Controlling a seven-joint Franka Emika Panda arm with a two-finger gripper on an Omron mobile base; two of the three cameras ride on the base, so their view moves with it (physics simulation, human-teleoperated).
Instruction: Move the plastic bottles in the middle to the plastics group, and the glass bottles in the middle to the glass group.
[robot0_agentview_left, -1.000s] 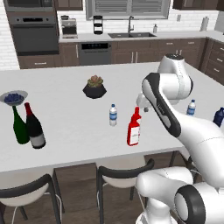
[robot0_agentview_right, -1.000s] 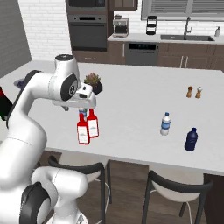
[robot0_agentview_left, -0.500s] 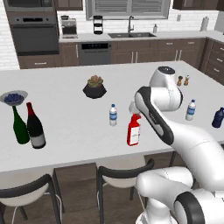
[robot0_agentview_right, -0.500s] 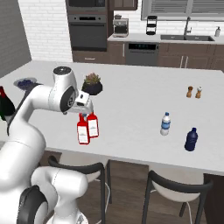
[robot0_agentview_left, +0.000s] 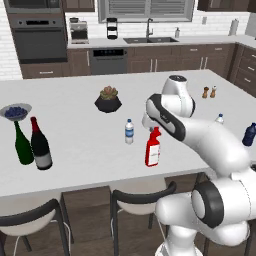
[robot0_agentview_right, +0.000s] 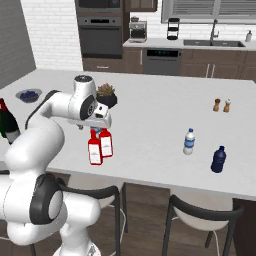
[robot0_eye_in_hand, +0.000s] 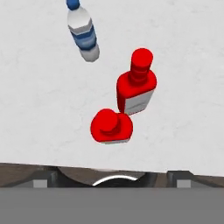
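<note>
White island counter (robot0_agentview_left: 75, 145) carried two red bottles (robot0_agentview_right: 100, 145) near its front edge; above them, the gripper (robot0_agentview_right: 102, 118) apparently hung wide open, empty

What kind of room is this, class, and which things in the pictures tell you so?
A home kitchen, rendered in simulation. A built-in wall oven stands at the back, a sink with a tall faucet sits under the window, and bottles stand on a long white island counter with stools tucked beneath.
</note>
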